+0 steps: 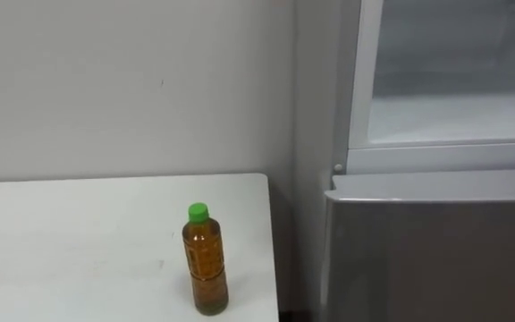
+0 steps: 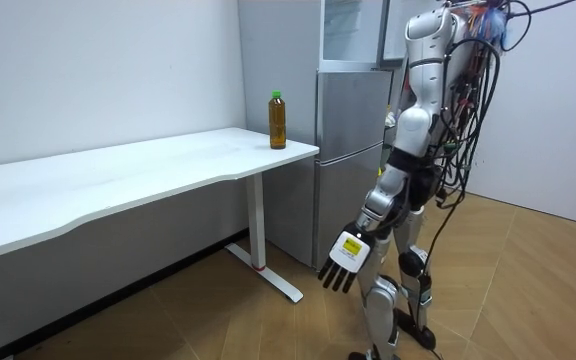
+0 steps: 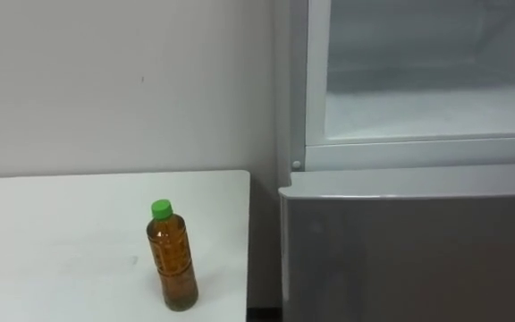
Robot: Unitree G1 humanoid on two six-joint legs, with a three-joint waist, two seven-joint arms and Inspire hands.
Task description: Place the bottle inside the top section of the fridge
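Bottle (image 1: 206, 264) stands upright at the table (image 1: 79, 241) corner beside the fridge (image 1: 436, 250), whose upper compartment is open for loading; left hand (image 2: 343, 262) hangs low, fingers straight, holding nothing.

**A:** First entry, the bottle (image 1: 207, 268)?
**B:** Clear plastic, smooth and glossy, with brown liquid showing through. The cap (image 1: 198, 212) is opaque green plastic.
**A:** Next, the table (image 1: 79, 259)?
**B:** White top, smooth, matt to faintly satin. The leg (image 2: 258, 225) looks like white painted metal.
**A:** And the fridge (image 1: 436, 259)?
**B:** Lower door silver-grey, metallic, soft sheen. The upper compartment (image 1: 454, 80) is lined in white, apparently smooth plastic, with a pale glossy frame.
**A:** Then the wall (image 1: 132, 80) and the floor (image 2: 528, 290)?
**B:** Wall matt, off-white, painted. Floor wood in a herringbone pattern, lightly glossy.
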